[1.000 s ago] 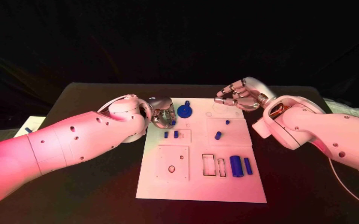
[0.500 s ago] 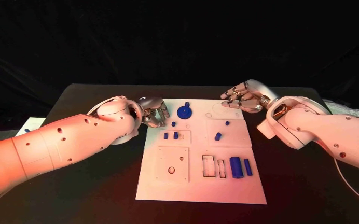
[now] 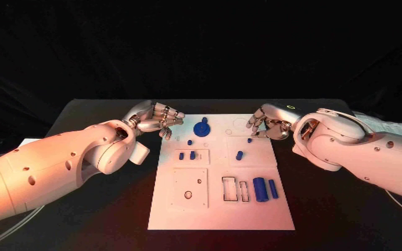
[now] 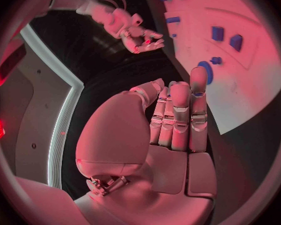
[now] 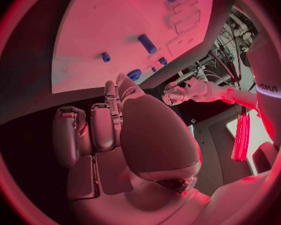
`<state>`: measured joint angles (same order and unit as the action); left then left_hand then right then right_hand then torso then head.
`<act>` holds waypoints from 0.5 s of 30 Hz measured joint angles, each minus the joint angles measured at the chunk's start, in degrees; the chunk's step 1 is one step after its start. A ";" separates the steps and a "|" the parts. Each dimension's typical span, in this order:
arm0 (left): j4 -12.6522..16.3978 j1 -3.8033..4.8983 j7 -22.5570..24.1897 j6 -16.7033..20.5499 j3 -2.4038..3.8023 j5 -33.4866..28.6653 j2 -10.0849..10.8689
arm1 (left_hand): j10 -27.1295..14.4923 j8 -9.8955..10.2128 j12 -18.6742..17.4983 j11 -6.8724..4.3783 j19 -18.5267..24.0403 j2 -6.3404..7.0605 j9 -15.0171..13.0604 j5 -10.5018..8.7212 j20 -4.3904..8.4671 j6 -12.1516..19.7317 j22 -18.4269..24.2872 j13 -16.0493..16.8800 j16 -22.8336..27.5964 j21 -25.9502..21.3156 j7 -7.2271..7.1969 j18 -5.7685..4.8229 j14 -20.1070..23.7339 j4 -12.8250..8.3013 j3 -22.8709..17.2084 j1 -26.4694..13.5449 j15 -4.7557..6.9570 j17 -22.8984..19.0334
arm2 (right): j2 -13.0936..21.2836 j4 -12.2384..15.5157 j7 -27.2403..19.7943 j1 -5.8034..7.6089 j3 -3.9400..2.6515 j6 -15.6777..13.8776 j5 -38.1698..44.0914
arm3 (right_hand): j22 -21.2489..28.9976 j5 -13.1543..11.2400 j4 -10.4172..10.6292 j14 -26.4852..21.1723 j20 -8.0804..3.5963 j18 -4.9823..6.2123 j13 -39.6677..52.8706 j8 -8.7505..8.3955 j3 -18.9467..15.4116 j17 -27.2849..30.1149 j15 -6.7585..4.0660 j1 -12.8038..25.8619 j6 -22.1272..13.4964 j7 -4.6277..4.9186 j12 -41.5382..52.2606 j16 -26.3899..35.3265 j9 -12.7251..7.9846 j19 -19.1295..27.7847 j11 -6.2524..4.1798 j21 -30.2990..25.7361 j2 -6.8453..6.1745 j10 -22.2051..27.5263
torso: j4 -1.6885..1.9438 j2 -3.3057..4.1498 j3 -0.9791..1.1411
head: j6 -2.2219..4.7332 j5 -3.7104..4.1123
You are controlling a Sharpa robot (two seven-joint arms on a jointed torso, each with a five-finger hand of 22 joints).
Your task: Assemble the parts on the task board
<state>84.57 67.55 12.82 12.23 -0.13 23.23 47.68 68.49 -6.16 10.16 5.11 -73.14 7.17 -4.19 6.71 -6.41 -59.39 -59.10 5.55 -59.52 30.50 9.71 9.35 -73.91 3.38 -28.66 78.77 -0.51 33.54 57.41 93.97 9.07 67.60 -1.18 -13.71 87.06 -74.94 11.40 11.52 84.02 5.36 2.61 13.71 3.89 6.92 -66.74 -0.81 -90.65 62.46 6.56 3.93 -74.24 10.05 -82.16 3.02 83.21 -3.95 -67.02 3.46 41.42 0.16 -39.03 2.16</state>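
The white task board [image 3: 222, 204] lies mid-table. A blue disc part [image 3: 202, 128] sits near its far edge, with small blue pegs [image 3: 191, 155] and a slanted peg [image 3: 240, 155] behind its middle. Two blue cylinders [image 3: 261, 189] lie by the right-hand slots. My left hand [image 3: 157, 117] hovers at the board's far left corner, fingers straight, holding nothing; the left wrist view shows this hand [image 4: 172, 120] short of the disc [image 4: 206, 71]. My right hand [image 3: 266, 122] hangs over the board's far right corner, fingers loosely bent and empty. In the right wrist view the hand [image 5: 109, 125] sits beside the board [image 5: 115, 40].
Black table [image 3: 100, 204] surrounds the board, with bare surface on both sides. Rectangular slots [image 3: 230, 187] and a square raised plate with two holes [image 3: 189, 186] are on the board's near half. My two white forearms flank the board.
My left hand has risen near the blue disc, fingertips still over the board's edge. My right hand has come down and nearer to the far right corner. The parts lie as before.
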 measured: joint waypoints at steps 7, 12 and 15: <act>3.43 -0.94 5.45 0.32 -0.25 -20.38 2.06 | 0.23 -0.24 0.72 -0.03 0.08 0.00 0.00 0.00 0.08 -0.20 0.62 0.27 0.00 -0.68 -0.20 0.00 0.20 -0.14 0.77 0.00 0.18 -0.11 | -0.38 0.73 2.61 -0.71 0.02 2.91 11.53 | 0.01 -0.77 0.57 0.00 0.00 0.00 -2.48 0.00 1.65 0.40 0.00 0.61 0.12 -0.12 0.00 0.29 -0.43 0.00 0.01 0.00 -0.61 0.01 | 0.00 0.00 -0.05 | 0.25 0.70; 4.42 -1.10 7.09 0.34 -0.26 -25.98 2.64 | 0.23 -0.24 1.51 -0.03 0.08 -0.29 0.02 0.00 0.08 -0.20 1.28 0.52 0.00 -1.91 -0.20 0.00 0.20 0.42 2.34 -1.22 0.18 -0.48 | -1.15 0.59 3.65 -1.00 0.02 3.99 15.34 | 0.01 -1.00 0.82 0.00 0.00 0.00 -3.59 0.00 2.53 0.61 0.00 0.91 0.15 -0.15 0.00 0.66 -0.69 0.00 0.01 0.00 -0.91 0.00 | -0.03 0.08 -0.06 | 0.38 0.64; 4.65 -1.14 7.69 0.34 -0.28 -27.71 2.99 | 0.02 -0.24 1.61 -0.25 0.08 -0.03 0.08 0.00 0.08 -0.20 1.58 0.59 0.00 -2.34 -0.20 0.00 0.21 0.57 2.90 -1.48 0.18 -0.61 | -1.63 0.18 4.09 -1.08 0.02 4.52 16.59 | 0.01 -1.00 0.92 0.00 -0.13 0.00 -3.91 0.00 2.82 0.73 0.00 0.91 0.15 -0.15 0.00 0.66 -0.78 0.13 0.01 -0.22 -0.91 0.00 | -0.07 0.13 -0.05 | 0.40 0.64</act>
<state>89.23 66.41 20.51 12.57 -0.41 -4.48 50.67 68.51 -6.40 11.77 4.87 -73.07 7.14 -4.10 6.71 -6.33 -59.59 -57.52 6.13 -59.52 28.16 9.51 9.35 -73.70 3.95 -25.75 77.29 -0.33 32.93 55.78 94.15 13.16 66.52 -1.16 -9.19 103.66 -74.93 10.40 12.44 84.02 5.23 2.61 9.80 3.90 9.75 -66.00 -0.82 -89.74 62.62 6.41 3.93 -73.57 9.27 -82.04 3.04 82.99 -4.85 -67.02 3.39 41.55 0.11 -38.63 2.80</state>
